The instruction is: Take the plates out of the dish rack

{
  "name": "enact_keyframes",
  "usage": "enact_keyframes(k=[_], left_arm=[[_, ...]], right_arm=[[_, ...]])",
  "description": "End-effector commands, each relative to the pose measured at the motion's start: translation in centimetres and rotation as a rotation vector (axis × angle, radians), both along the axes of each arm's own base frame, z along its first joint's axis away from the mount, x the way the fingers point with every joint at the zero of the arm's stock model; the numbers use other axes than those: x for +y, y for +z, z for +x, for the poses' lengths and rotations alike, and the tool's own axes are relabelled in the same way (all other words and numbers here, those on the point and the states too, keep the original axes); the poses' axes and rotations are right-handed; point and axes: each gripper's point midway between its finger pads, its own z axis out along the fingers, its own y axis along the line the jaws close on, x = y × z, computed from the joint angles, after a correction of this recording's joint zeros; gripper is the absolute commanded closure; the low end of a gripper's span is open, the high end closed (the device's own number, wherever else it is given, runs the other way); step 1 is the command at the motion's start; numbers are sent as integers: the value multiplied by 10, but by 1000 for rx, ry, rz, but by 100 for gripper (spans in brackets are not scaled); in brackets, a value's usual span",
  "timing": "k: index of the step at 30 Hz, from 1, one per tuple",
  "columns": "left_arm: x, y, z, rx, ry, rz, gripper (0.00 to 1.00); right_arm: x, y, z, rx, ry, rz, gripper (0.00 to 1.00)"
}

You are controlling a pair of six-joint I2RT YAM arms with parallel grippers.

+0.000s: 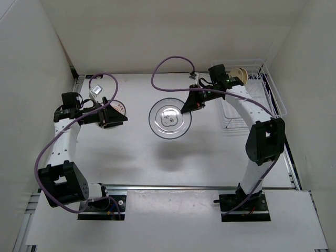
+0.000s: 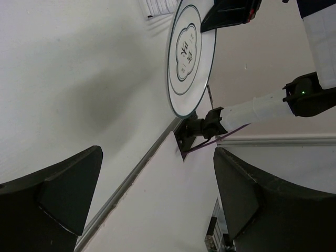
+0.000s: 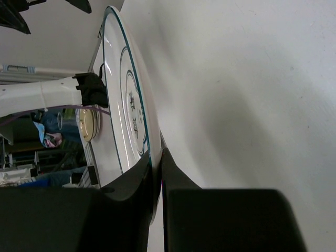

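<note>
Presently the right pincer (image 1: 188, 105) is closed tight on the rim of the pale grey plate (image 1: 169, 118), the one with a dark rim and a dark centre motif. In the top view this plate hangs over the middle of the white bench (image 1: 136, 163), clear of the surface, with its soft shadow lying just nearer the arm bases. The right wrist view shows the pincer (image 3: 159, 157) pinching the edge of the grey plate (image 3: 126, 105) between both fingers, one on each face.

The left pincer (image 1: 119, 116) stands wide and holds nothing. In its own wrist view, the pincer (image 2: 157, 152) frames the grey plate (image 2: 191, 58) well ahead of it. Under it, a plate with an orange pattern (image 1: 120, 107) lies on the bench, mostly hidden.

The white wire dish rack (image 1: 277, 100) sits at the far right of the bench. A tan plate (image 1: 240, 75) stands on edge at its far end, behind the right arm.
</note>
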Motion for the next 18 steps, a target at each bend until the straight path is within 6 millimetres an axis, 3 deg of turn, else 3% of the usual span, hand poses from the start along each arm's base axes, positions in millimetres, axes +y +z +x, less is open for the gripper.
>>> enact_keyframes(k=[1,10,18], left_arm=[[1,6,6,-36,2,4,3],[12,-15,27,21,66,80,5],[12,-22,36,48,63,80,5]], right_arm=[[20,29,6,-94,54,71,100],[57,26,8,-96,129,90,100],[68,18,7,-60,153,98,100]])
